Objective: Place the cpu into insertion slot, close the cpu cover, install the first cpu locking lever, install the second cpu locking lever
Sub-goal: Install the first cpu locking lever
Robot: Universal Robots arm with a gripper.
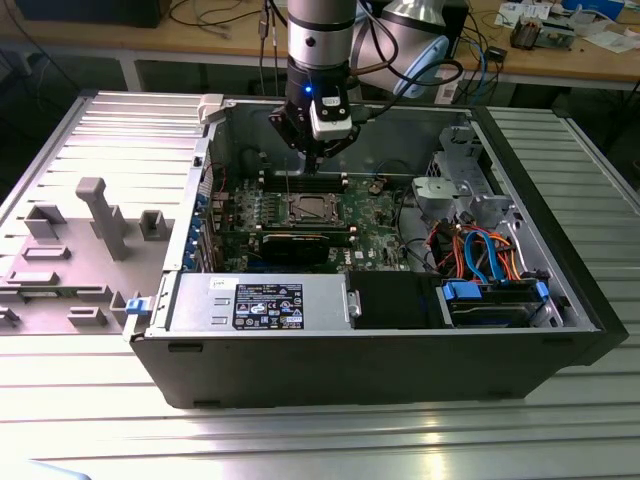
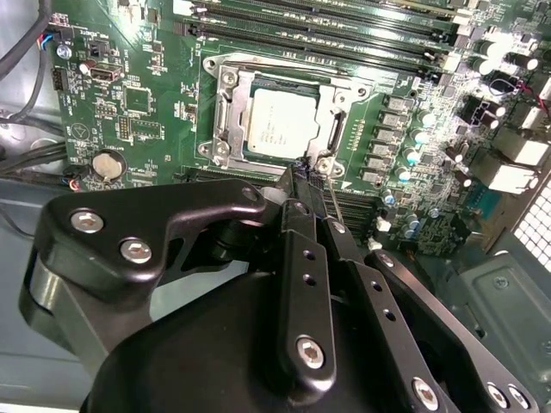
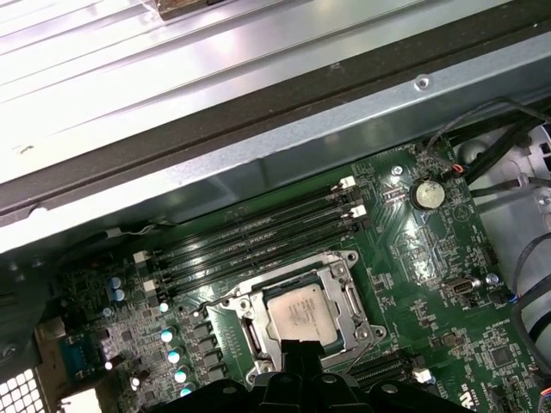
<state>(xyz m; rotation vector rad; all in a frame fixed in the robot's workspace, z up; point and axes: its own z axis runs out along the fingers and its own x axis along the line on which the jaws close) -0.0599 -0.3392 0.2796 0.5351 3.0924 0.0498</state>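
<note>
The cpu (image 2: 280,120) lies flat in the insertion slot (image 2: 220,79) on the green motherboard (image 2: 155,112). The silver cpu cover (image 2: 334,96) lies down around it, and the chip's grey top shows through the cover's window. In the first wrist view the cpu (image 3: 297,311) and cover (image 3: 343,291) look the same. My gripper (image 2: 297,178) hovers at one edge of the socket with its black fingers pressed together. A thin metal lever rod (image 2: 332,200) rises beside the fingertips; whether they touch it I cannot tell. The exterior view has the gripper (image 1: 313,155) just above the socket (image 1: 305,208).
Long black memory slots (image 3: 258,237) run along one side of the socket. The open computer case (image 1: 300,345) walls in the board, with a power supply (image 1: 260,303) and drive bays with cables (image 1: 490,260) nearby. A grey fixture tray (image 1: 90,230) sits at the exterior view's left.
</note>
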